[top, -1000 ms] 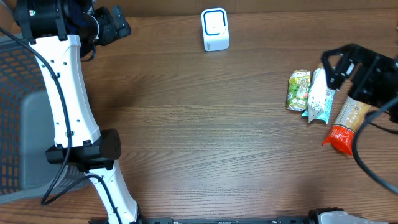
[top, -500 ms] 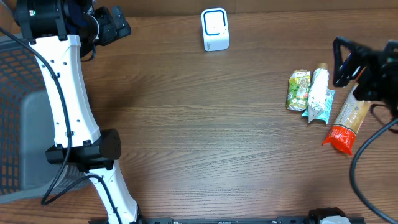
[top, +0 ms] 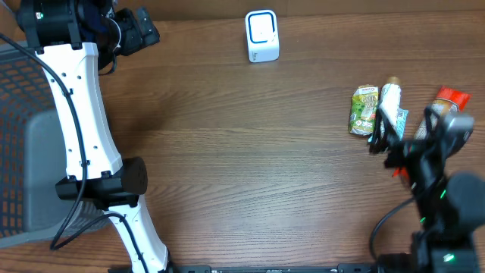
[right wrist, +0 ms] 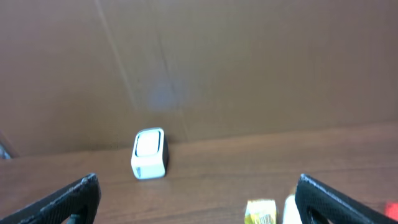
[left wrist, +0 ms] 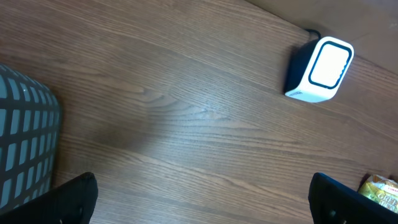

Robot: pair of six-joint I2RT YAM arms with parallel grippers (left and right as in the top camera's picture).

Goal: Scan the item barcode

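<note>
The right end effector (top: 385, 144) is held spread and empty high above the bench, clear of a white packet (top: 391, 114); a green pouch (top: 364, 110) and a red-ended packet (top: 452, 97) are laid alongside. The left end effector (top: 144, 32), likewise spread and empty, is poised over the far left corner. A white scanner (top: 262, 36) is stood at the back of the wood-grain bench (top: 242, 152), before a plain brown wall (right wrist: 249, 62).

- A wooden table (top: 242, 152) with brown grain running lengthwise is seen filling most of the overhead view.
- A plain brown backboard (right wrist: 249, 62), marked by faint creases, is seen rising behind the table's far edge in the right wrist view.
- A grey mesh basket (top: 15, 83) is seen on the table's left side.
- The tabletop is lit evenly, and only soft shadows are cast.
</note>
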